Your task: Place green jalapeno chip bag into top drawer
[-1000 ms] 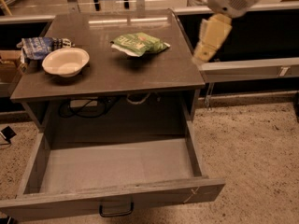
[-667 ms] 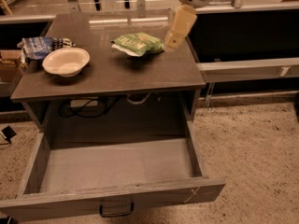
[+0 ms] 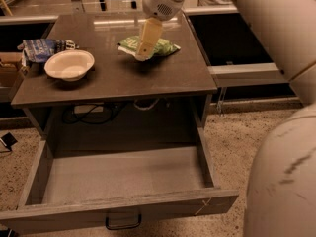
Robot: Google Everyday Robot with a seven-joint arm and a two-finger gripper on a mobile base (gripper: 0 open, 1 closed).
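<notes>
- The gripper [image 3: 144, 51] hangs in the upper middle of the frame, pointing down onto the green bag [image 3: 165, 47]
- Its cream tip covers the middle of the green bag; whether the jaws are open or closed cannot be told, nor whether they have hold of anything
- The green bag lies flat on the desk [image 3: 128, 78], towards the far side, with green foil showing to the left and right of the gripper
- The arm [image 3: 276, 28] comes in from the upper right, and a large pale part of it fills the right edge of the frame
- A white bowl [image 3: 69, 64] stands on the left part of the desk, well apart from the green bag
- A blue bag [image 3: 43, 47] lies just behind the bowl, at the desk's left edge
- The drawer [image 3: 123, 174] is pulled out towards the bottom of the frame, its grey floor bare
- A dark handle [image 3: 122, 222] sits on the drawer's front, at the lower edge
- Cables [image 3: 94, 115] hang in the shadowed space under the desk, behind the drawer
- Speckled floor [image 3: 232, 137] shows to the right of the desk
</notes>
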